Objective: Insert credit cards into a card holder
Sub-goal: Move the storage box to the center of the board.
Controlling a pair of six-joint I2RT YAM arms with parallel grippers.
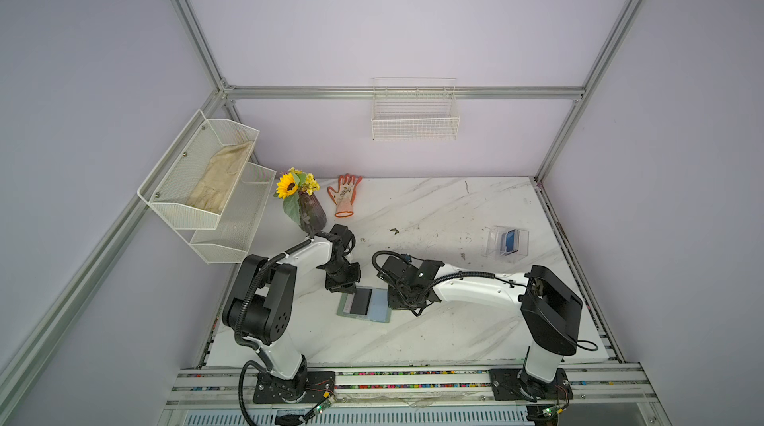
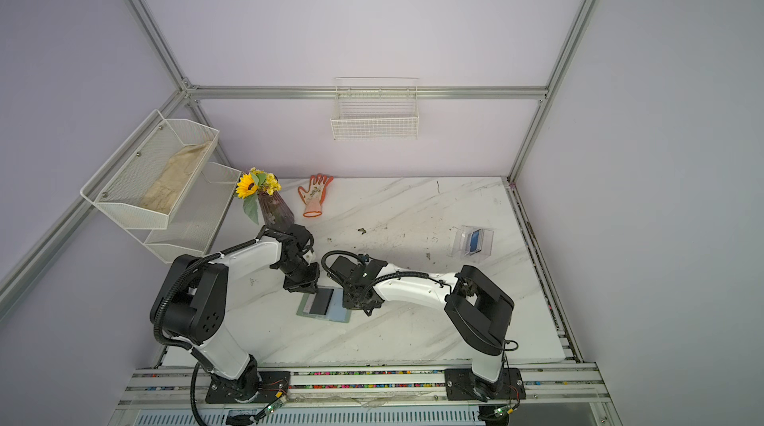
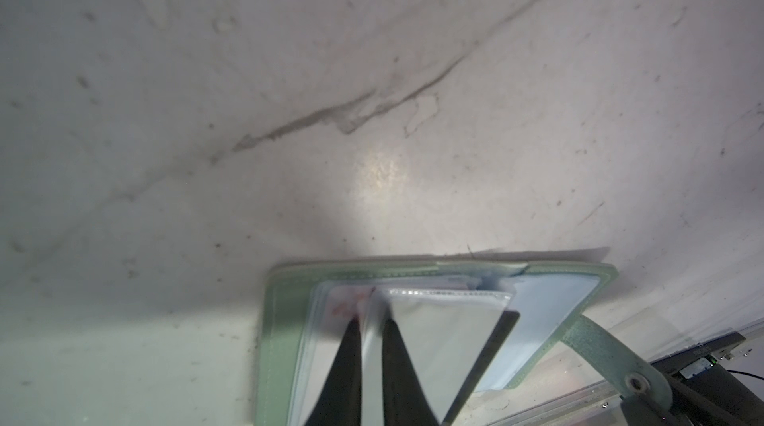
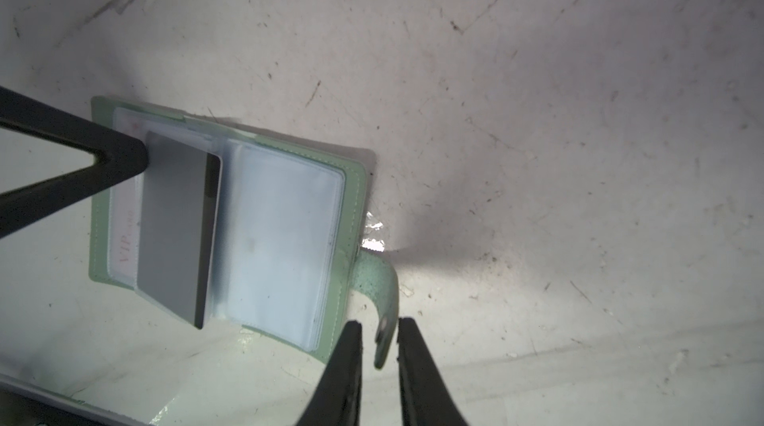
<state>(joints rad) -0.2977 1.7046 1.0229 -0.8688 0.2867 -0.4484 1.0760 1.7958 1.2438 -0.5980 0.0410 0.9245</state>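
Where the lilac walls meet the aluminium frame on the left, a white mesh shelf (image 1: 244, 213) hangs with a pale cloth (image 1: 219, 180) in its upper tier. Next come a vase of yellow flowers (image 1: 312, 213) and an orange glove (image 1: 345, 194) at the back of the scuffed, grey-veined marble tabletop (image 1: 434, 320), and a wire basket (image 1: 415, 126) on the back wall. Near the front edge the card holder (image 1: 378, 308) lies open and flat. The left end effector (image 3: 371, 318) is closed on the edge of a clear sleeve (image 3: 434, 320) containing the black card (image 1: 361, 300), holding that leaf tilted above a pink card (image 4: 124, 238). The right end effector (image 4: 381, 320) has its fingers slightly apart on either side of the snap tab (image 4: 378, 279), not visibly pinching it. Far right, a clear box (image 1: 492, 244) holds a blue card (image 1: 512, 238).
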